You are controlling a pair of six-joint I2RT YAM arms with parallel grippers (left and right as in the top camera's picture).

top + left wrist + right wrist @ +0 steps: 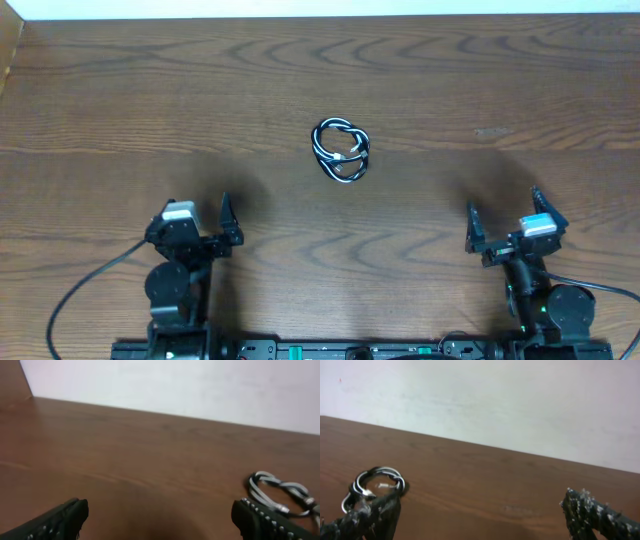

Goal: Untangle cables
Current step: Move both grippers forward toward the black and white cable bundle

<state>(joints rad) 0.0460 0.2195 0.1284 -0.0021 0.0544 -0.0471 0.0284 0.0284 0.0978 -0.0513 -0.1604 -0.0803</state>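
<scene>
The cables (341, 151), one small black-and-white coil without a clear long axis, lie forward-right of the left gripper (198, 212) and forward-left of the right gripper (505, 215), both empty with fingers spread wide, the left seemingly slightly nearer

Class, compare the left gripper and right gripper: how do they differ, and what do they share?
The left gripper sits left of the cables; the right gripper, right of them. The left fingers look black with pale specks; the right fingers carry pale flecks. Both are open, empty, off the cables.
</scene>
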